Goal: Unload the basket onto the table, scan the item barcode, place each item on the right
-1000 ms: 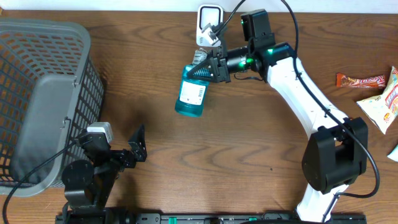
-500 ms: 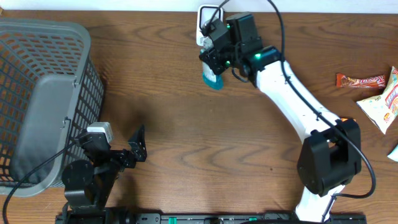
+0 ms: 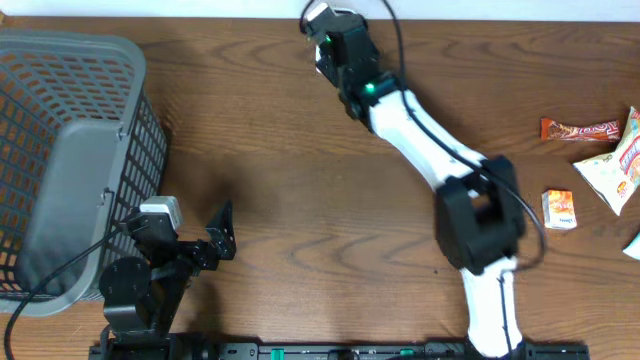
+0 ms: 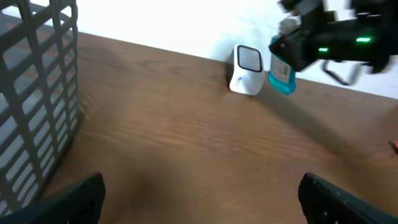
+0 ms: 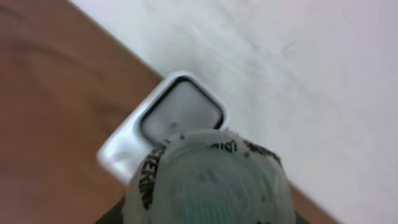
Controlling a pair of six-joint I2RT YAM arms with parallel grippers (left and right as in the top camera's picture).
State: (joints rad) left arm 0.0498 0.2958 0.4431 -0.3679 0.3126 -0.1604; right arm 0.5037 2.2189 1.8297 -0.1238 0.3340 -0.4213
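**Bottle held beside the scanner at the table's far edge**

The brown wooden table [image 3: 300,180] has a wide bare stretch across its middle. It lies between the grey mesh basket [image 3: 60,150], which fills the left side, and the right arm [image 3: 420,130], which reaches diagonally from the near edge to the far one. The far edge meets a white wall [image 4: 155,25]. The white barcode scanner with a dark window [image 4: 247,70] stands right against it, with little room behind.

The right gripper [image 4: 292,50] is pinched on the teal translucent plastic bottle with a white label [image 4: 283,74] and holds it just beside the scanner at the far edge. The left gripper [image 3: 221,232] sits near the front left with its fingers spread wide, close to the basket and well apart from the bottle.

Along the right edge lie a red-and-orange candy bar wrapper [image 3: 580,128] and a pale snack bag [image 3: 610,175]. A small orange box [image 3: 559,208] sits near the right arm's lower joint. All three are well apart from the scanner.

From overhead, the arm covers the bottle and most of the scanner. The right wrist view is blurred: the bottle's rounded end fills the lower frame with the scanner window just behind it, and the print on it cannot be read. Whether the label faces the window, or whether the bottle touches the table, cannot be told. The frame edge cuts off the snack bag.
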